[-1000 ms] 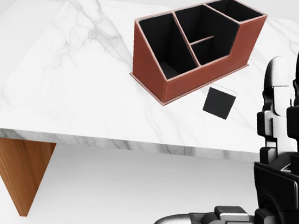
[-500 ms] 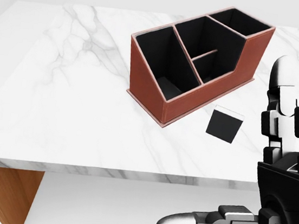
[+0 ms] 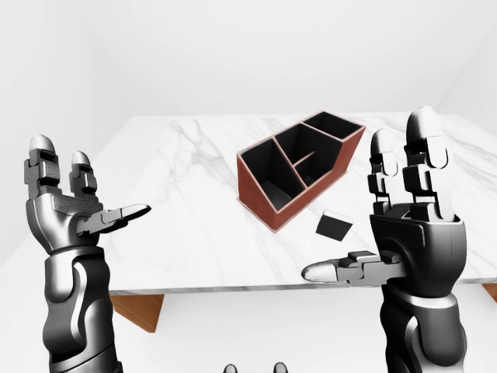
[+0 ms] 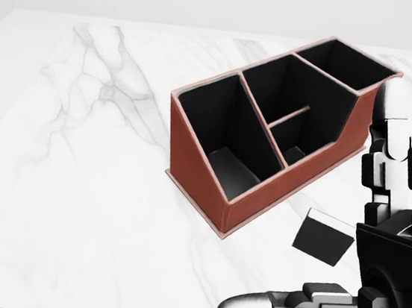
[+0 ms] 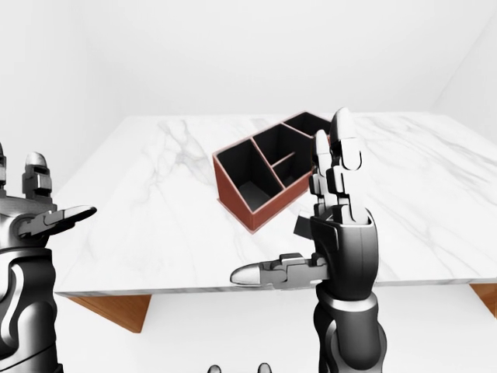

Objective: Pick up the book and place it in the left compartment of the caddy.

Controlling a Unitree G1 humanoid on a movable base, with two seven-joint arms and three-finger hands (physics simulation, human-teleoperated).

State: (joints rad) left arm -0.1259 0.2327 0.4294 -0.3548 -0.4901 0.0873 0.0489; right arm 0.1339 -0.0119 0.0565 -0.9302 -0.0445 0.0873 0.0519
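Right robot hand (image 3: 404, 225) nearest, raised upright at the near edge of the tabletop (image 3: 186, 225). Fingers (image 3: 423, 155) straight up, thumb (image 3: 342, 270) out flat toward the view's left. Spread wide, palm empty, touching nothing.

Left robot hand (image 3: 66, 210) at the left of the left-eye view, same pose: fingers up, thumb pointing right, fully spread, holding nothing. It hangs over the tabletop's near left corner, not in contact with it as far as can be seen.

Book (image 4: 323, 237): small, dark cover, pale page edge along its upper side, standing upright on the white marble. In the head view it sits just left of the right robot hand's palm, above the thumb, its right edge just clear of the hand. Whether they are really close in depth cannot be told; no contact shows.

Caddy (image 4: 197, 168) beyond the book, near it but apart: reddish-brown walls, black inside, set at an angle. Its large left compartment (image 4: 227, 138) holds nothing; smaller divided sections lie up and to the right.

White walls beyond.
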